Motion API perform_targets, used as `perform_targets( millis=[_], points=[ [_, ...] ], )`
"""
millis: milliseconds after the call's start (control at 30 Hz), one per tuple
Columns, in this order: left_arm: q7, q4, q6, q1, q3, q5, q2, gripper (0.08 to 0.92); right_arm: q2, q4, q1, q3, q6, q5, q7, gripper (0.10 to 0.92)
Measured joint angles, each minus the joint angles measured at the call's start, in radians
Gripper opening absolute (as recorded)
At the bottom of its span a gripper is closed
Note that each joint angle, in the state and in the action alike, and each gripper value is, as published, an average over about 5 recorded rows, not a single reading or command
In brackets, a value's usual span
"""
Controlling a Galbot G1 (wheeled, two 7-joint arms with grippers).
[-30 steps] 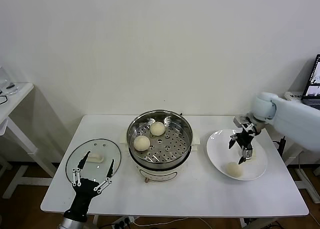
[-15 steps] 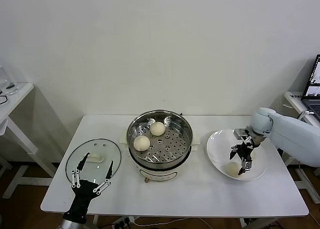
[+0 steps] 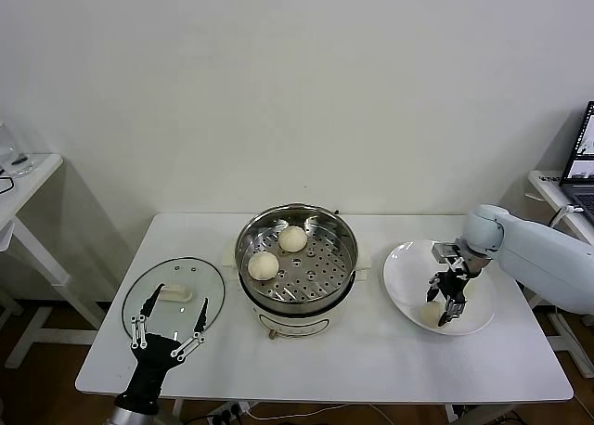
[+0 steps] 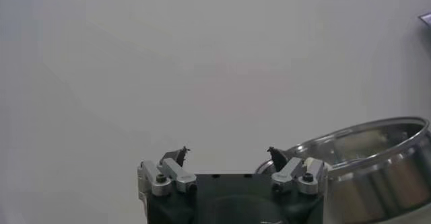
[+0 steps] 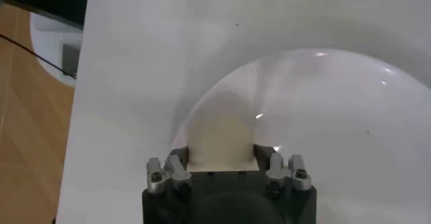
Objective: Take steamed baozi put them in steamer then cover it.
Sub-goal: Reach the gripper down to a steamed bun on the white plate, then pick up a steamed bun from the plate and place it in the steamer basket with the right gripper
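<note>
Two cream-white baozi [image 3: 263, 265] [image 3: 293, 238] lie on the perforated tray inside the shiny steamer [image 3: 345, 242] at the table's middle. On the white plate [image 3: 406, 267] to the right, my right gripper [image 3: 438, 311] points down, closing on a third baozi [image 3: 427, 312]. In the right wrist view this baozi [image 5: 221, 134] fills the gap of my right gripper [image 5: 222, 153], with both fingers touching its sides. The glass cover [image 3: 200, 275] lies flat at the left. My left gripper [image 3: 182, 295] hovers open at its near edge, and the left wrist view shows that gripper [image 4: 227, 154] empty.
The plate's rim [image 5: 337, 70] curves around the third bun. The steamer wall [image 4: 377, 158] stands close beside the left gripper. A small side table [image 3: 23, 179] is at the far left and a laptop [image 3: 580, 151] at the far right.
My right gripper came down towards the plate's near side and is closing its fingers on the baozi there. The left arm has not moved.
</note>
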Motion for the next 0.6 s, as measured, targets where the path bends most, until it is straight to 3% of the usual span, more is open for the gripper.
perform_targets(
  millis=[600],
  points=[
    [-0.002,-0.013,-0.004,-0.005,0.02,0.0,0.014,0.823,0.141,0.185,0.462,-0.18,0.166,0.055,-0.045,0.653]
  ],
)
